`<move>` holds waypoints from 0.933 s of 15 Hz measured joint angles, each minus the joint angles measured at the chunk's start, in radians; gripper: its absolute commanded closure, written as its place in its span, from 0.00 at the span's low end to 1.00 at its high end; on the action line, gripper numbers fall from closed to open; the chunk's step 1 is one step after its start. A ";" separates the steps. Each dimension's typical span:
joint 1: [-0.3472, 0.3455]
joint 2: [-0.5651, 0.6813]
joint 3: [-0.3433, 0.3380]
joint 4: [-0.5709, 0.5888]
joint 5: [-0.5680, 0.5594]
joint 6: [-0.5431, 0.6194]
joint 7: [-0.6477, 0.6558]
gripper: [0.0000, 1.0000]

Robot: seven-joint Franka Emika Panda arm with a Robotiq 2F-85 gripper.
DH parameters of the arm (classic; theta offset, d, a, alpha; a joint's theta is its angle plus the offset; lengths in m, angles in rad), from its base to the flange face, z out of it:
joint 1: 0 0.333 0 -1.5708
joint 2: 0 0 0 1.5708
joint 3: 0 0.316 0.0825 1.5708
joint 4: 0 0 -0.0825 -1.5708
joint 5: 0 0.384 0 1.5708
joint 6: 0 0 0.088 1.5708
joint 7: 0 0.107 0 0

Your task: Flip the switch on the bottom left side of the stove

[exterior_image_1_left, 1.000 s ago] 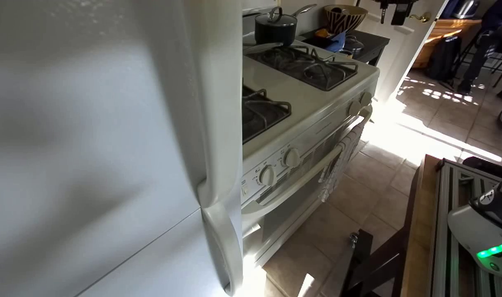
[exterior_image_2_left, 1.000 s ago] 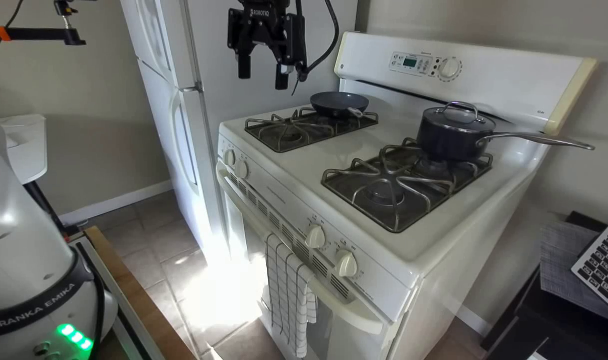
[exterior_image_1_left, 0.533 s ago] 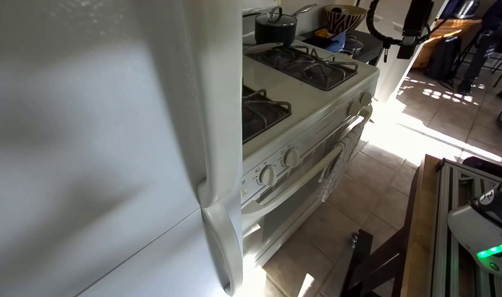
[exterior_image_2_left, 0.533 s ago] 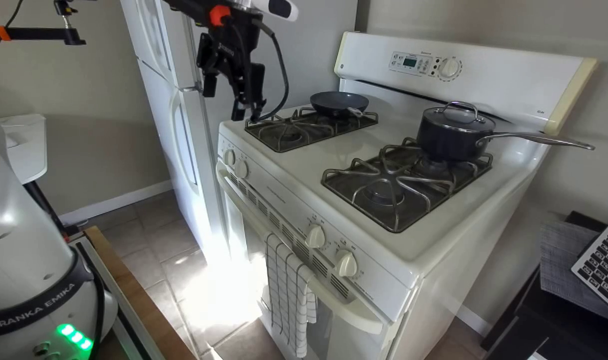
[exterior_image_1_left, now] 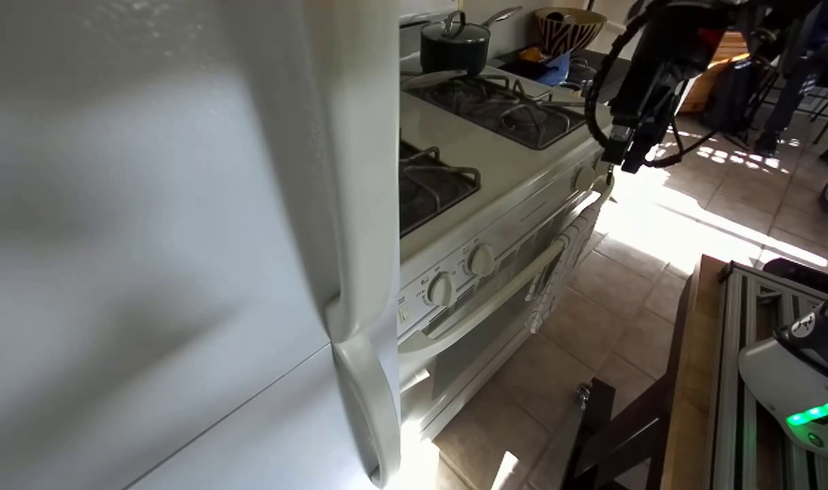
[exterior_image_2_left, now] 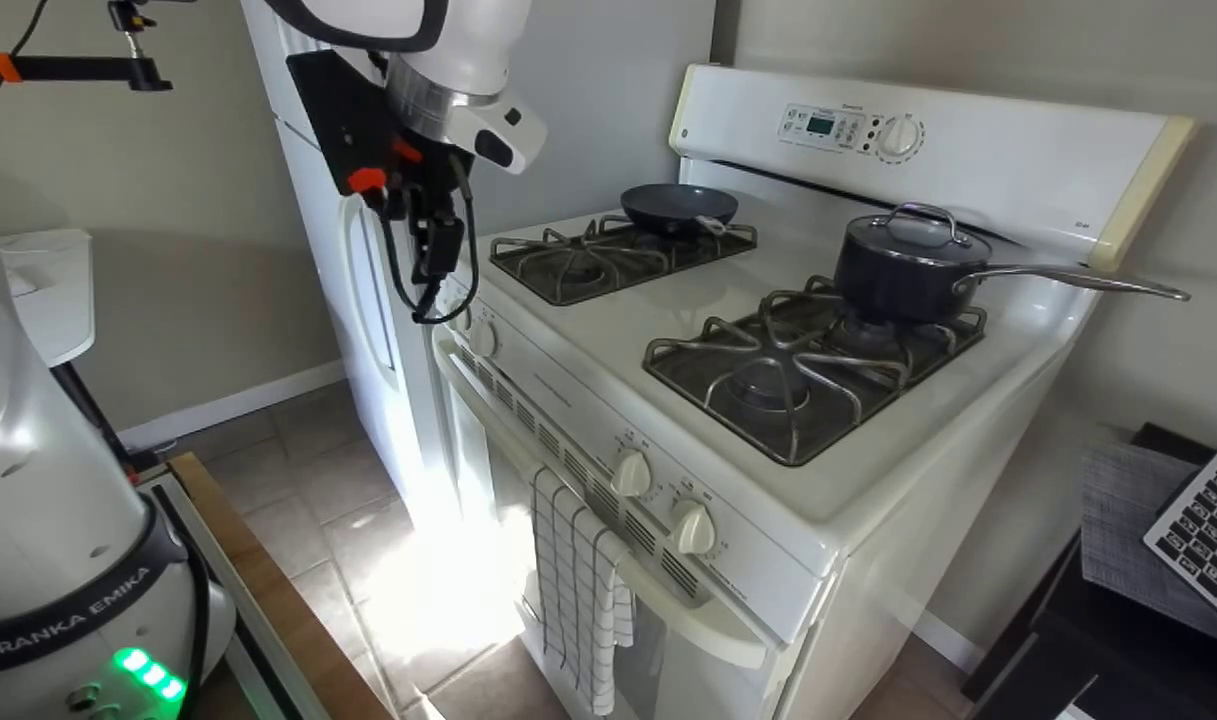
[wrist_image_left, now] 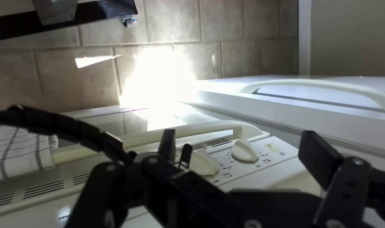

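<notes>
The white stove [exterior_image_2_left: 658, 310] stands against the wall; it also shows in an exterior view [exterior_image_1_left: 488, 163]. A small cream rocker switch [wrist_image_left: 272, 147] sits at the end of its front panel, beside the refrigerator. The switch also shows in an exterior view [exterior_image_1_left: 403, 314]. Two round knobs, a nearer one [wrist_image_left: 204, 162] and one by the switch [wrist_image_left: 244, 150], are on the same panel. My gripper [wrist_image_left: 243, 152] is open and empty, its fingers apart from the panel. In an exterior view the gripper [exterior_image_2_left: 433, 290] hangs in front of the stove's front left corner, hiding the switch.
The white refrigerator [exterior_image_2_left: 568, 120] adjoins the stove's left side. The oven door handle [wrist_image_left: 208, 128] runs below the panel, with a checked towel [exterior_image_2_left: 573, 590] on it. A frying pan [exterior_image_2_left: 678, 207] and a lidded pot [exterior_image_2_left: 903, 265] stand on the grates.
My gripper has moved down and out from above the stove's left side to in front of its front left corner. The wrist has turned and tilted. The stove's things have not moved.
</notes>
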 measured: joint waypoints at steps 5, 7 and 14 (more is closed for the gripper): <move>0.017 0.007 0.020 -0.035 0.035 0.051 0.015 0.00; 0.017 0.007 0.020 -0.035 0.036 0.051 0.017 0.00; 0.017 0.007 0.020 -0.035 0.036 0.051 0.018 0.00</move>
